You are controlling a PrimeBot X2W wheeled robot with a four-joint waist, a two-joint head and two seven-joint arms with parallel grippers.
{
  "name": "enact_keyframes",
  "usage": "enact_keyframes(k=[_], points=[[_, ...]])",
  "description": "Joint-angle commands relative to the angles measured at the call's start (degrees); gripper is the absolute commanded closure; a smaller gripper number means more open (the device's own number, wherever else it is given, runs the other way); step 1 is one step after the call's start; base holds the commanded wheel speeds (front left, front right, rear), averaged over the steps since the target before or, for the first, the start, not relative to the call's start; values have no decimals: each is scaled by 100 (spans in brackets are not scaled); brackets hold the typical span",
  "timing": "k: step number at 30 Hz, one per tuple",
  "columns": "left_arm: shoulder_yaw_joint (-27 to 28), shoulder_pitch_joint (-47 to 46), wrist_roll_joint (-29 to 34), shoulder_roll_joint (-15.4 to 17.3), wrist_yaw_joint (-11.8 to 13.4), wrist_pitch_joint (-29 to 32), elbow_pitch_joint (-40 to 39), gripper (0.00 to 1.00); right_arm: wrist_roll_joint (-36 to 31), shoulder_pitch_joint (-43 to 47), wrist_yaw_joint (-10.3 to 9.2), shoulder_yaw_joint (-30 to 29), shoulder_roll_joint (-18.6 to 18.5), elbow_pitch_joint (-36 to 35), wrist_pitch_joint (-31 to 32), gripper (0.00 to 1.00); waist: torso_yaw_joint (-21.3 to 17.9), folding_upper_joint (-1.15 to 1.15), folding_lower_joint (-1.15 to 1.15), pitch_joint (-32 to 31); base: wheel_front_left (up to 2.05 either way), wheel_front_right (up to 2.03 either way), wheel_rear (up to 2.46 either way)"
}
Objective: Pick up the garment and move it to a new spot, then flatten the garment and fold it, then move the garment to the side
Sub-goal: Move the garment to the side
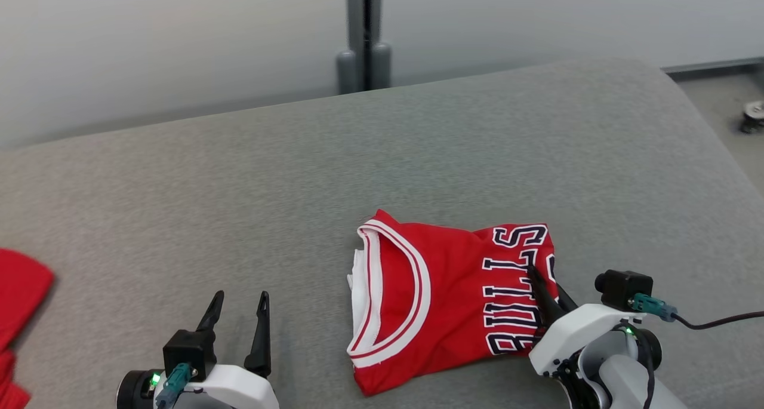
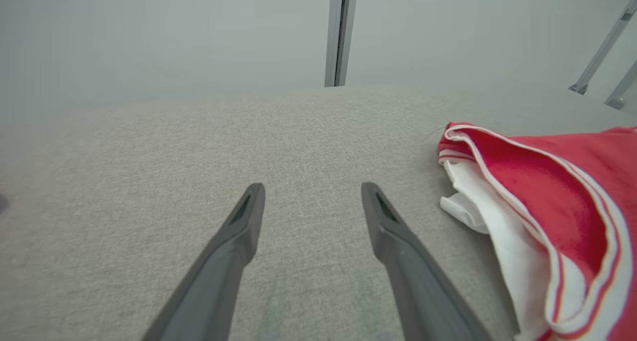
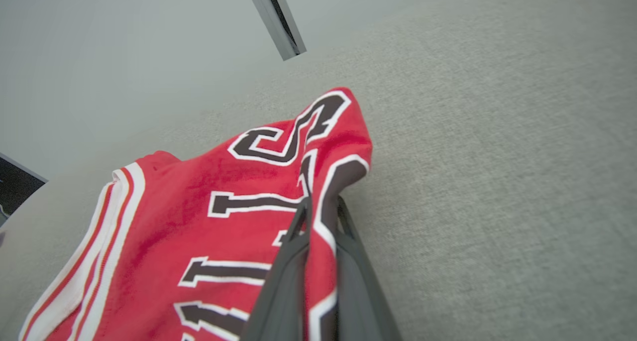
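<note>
Lying on the grey fabric-covered worktop point(image 1: 298, 176), close to its front edge and right of the middle, is the folded red basketball jersey point(image 1: 441, 289) with white-and-red trim and dark, white-outlined letters. Its trimmed opening faces the worktop's left edge, and the lettering runs along its right side. The right gripper point(image 1: 537, 280) reaches in from the front right corner. Its two dark fingers are pinched together on the jersey's right edge with the cloth caught between them, and the fabric there is raised a little off the surface. The left gripper point(image 1: 241, 297) is near the front edge, left of the jersey and apart from it, with its fingers spread wide over bare surface. A second red cloth point(image 1: 18, 301) lies at the worktop's left edge. A grey post point(image 1: 364, 39) stands behind the far edge.
</note>
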Motion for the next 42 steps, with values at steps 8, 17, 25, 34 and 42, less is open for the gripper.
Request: enact_keyframes(k=[8,17,25,34,42], points=[[64,-212,149,27,-89,-1,-20,0,132,92,-1,175,-38,-270,0,100,-1691,0,0,239,0,0,0],[124,-294,293,31,-165,0,-30,0,225,135,-1,262,-33,-640,0,100,-2101,0,0,437,0,0,0],[60,-472,419,28,-236,0,-34,0,-352,-274,-1,-156,-36,-849,-1,100,-1643,0,0,726,0,0,0],[119,-739,724,45,-367,0,-176,0,-1860,-1477,-2,-1518,-199,-191,-1,100,-716,0,0,1157,0,0,0],[109,-881,812,39,-433,-1,-246,0,-3010,-2227,-2,-3033,-937,576,-1,100,-176,0,0,1346,0,0,0]])
